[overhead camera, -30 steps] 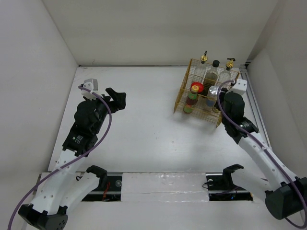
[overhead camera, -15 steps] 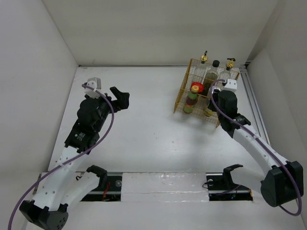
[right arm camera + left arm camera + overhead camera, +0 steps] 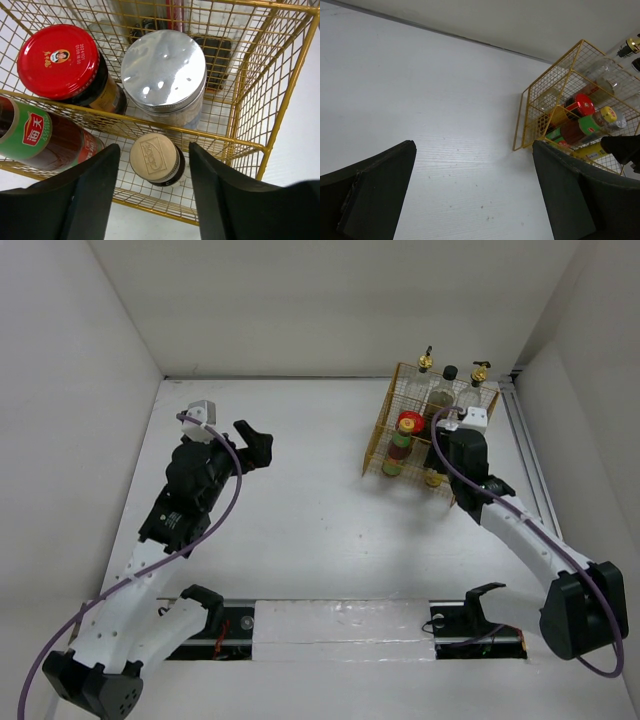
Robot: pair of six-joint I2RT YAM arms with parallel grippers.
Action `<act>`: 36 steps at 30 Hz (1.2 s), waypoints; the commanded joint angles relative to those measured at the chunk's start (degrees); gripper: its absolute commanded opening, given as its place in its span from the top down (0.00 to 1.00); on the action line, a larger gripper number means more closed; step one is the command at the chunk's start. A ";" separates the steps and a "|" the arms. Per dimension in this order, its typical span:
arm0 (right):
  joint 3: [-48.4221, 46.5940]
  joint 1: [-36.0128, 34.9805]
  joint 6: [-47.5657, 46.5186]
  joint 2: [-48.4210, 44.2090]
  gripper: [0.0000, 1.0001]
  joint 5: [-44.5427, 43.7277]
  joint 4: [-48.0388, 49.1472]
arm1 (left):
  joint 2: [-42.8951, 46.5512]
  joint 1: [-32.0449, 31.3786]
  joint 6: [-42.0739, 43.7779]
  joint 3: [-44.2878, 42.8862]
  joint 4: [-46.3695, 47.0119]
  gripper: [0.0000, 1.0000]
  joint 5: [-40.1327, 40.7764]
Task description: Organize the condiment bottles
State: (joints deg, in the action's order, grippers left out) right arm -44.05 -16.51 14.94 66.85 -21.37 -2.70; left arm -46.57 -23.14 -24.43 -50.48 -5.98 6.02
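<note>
**Right hand poised over the small bottle in the basket**

The risk here is the wire. The right gripper (image 3: 152,150) hangs low over the front row of the basket (image 3: 220,139), its fingers parted on either side of the small bottle (image 3: 155,159) with a sliver of gap each side, pinching nothing. If it comes away at a slant, I'd expect a finger to hook the front rail or nudge the silver-lidded jar (image 3: 164,67) just behind, and tug the light basket along the table (image 3: 420,100). A squeeze now would catch only the tan cap, a shallow hold that could slip.

The small bottle stands upright between those fingers, in the basket's front compartment. The red-lidded jar (image 3: 59,60) and the green-labelled bottle (image 3: 30,131) sit beside it. The left gripper (image 3: 474,145) is spread wide and empty, well apart from the basket.
</note>
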 commanded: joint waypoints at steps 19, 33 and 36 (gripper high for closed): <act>-8.33 -5.19 -3.60 -21.49 0.01 8.70 1.38 | 2.62 0.20 1.40 -1.73 2.99 0.01 -3.11; -8.95 -7.13 -5.45 -40.57 0.01 7.57 8.85 | 8.77 0.20 1.40 -0.59 5.36 0.01 -5.58; -9.55 -7.13 -4.84 -38.29 0.01 9.14 7.98 | 9.30 0.20 1.40 -0.59 5.98 0.01 -6.11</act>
State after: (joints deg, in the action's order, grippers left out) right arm -52.38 -23.27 10.28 25.85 -13.43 3.92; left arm -38.37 -23.14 -23.40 -50.50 -4.16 1.67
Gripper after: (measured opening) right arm 0.992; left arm 0.990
